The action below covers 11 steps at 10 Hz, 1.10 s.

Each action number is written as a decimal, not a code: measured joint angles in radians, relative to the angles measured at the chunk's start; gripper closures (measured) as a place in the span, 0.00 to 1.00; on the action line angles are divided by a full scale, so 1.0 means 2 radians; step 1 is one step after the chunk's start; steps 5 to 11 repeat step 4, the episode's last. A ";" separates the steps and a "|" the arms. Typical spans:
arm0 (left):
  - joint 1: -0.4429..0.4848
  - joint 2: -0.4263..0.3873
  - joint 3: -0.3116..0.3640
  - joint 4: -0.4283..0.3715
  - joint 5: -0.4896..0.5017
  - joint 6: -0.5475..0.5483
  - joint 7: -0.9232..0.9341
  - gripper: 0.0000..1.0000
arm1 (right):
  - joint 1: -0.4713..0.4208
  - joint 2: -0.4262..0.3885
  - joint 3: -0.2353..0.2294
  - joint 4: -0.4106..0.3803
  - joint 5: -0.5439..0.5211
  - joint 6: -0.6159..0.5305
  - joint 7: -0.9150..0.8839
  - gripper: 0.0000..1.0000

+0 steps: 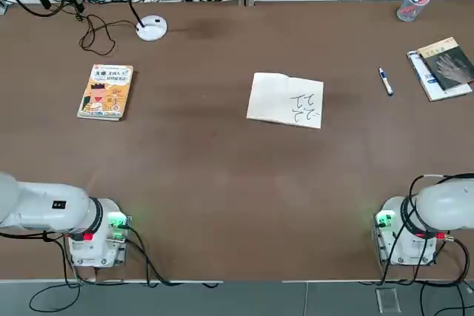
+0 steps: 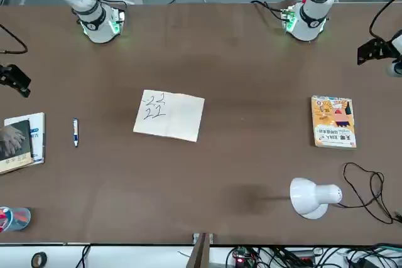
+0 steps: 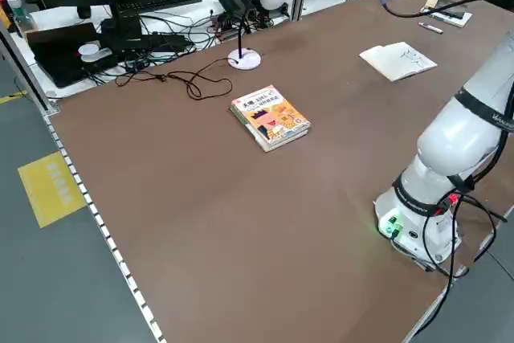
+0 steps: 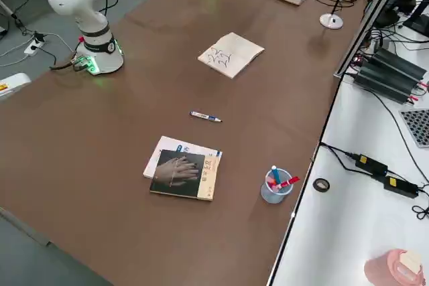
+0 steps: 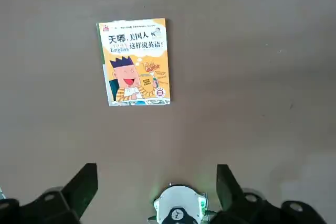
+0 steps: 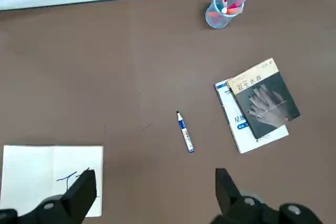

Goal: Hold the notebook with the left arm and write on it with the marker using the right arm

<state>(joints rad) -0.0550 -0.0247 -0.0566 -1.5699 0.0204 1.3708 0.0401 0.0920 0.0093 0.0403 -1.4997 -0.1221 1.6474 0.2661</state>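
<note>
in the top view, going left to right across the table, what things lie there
yellow-orange book → desk lamp base → notebook → marker → clear cup of pens → stacked books with the grey cover

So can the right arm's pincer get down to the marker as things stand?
Probably yes. The marker lies alone on bare table between the notebook and the stacked books, and the right pincer is open above it.

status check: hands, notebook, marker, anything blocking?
Left hand open, high over yellow book. Right hand open, high, empty. Notebook open mid-table, unheld; marker lying loose beside stacked books. Nothing blocking either.
</note>
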 joint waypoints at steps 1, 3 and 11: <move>0.000 0.000 0.000 0.000 0.000 0.000 0.000 0.00 | 0.002 0.000 0.000 0.000 0.000 0.000 0.000 0.00; 0.000 0.000 0.000 0.000 0.000 0.000 0.000 0.00 | 0.004 0.000 0.001 0.000 0.000 0.001 0.000 0.00; 0.000 0.000 0.000 0.000 0.000 0.000 0.000 0.00 | 0.004 0.000 0.001 0.000 0.000 0.001 0.000 0.00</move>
